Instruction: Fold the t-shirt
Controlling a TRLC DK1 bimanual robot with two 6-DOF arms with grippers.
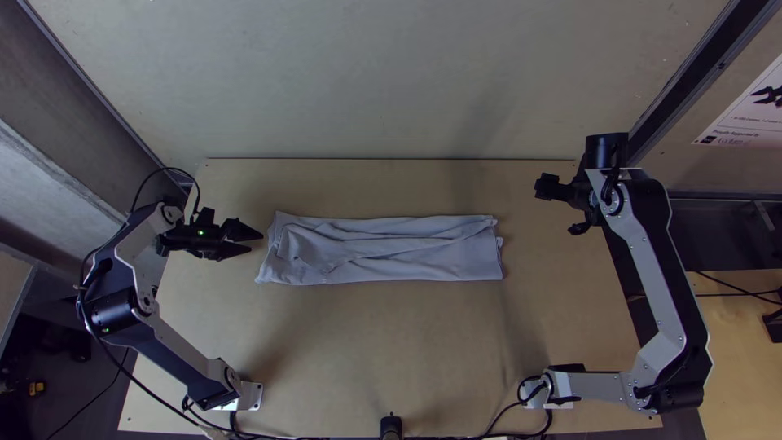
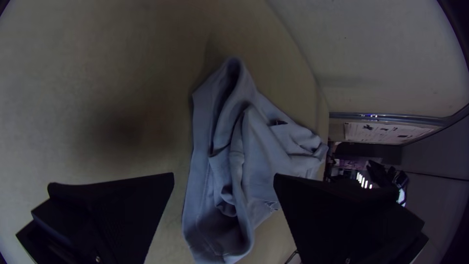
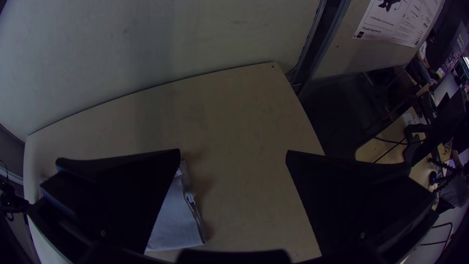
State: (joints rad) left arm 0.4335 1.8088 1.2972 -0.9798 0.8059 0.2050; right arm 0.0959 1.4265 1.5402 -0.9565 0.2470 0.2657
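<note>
The light grey-blue t-shirt (image 1: pixel 391 253) lies as a long, narrow folded strip across the middle of the table, with wrinkled layers on top. Just off its left end is my left gripper (image 1: pixel 248 237), open and holding nothing. In the left wrist view the layered end of the t-shirt (image 2: pixel 215 195) shows between and beyond the left gripper (image 2: pixel 223 177). My right gripper (image 1: pixel 556 210) is at the table's right side, apart from the cloth. In the right wrist view the right gripper (image 3: pixel 233 151) stands open, and the t-shirt's end (image 3: pixel 178 220) lies partly behind one finger.
The bare wooden table (image 1: pixel 391 334) extends in front of the cloth. A pale wall panel (image 1: pixel 383 81) rises along the far edge. A dark post (image 1: pixel 692 73) and a printed sheet (image 1: pixel 749 114) are at the back right.
</note>
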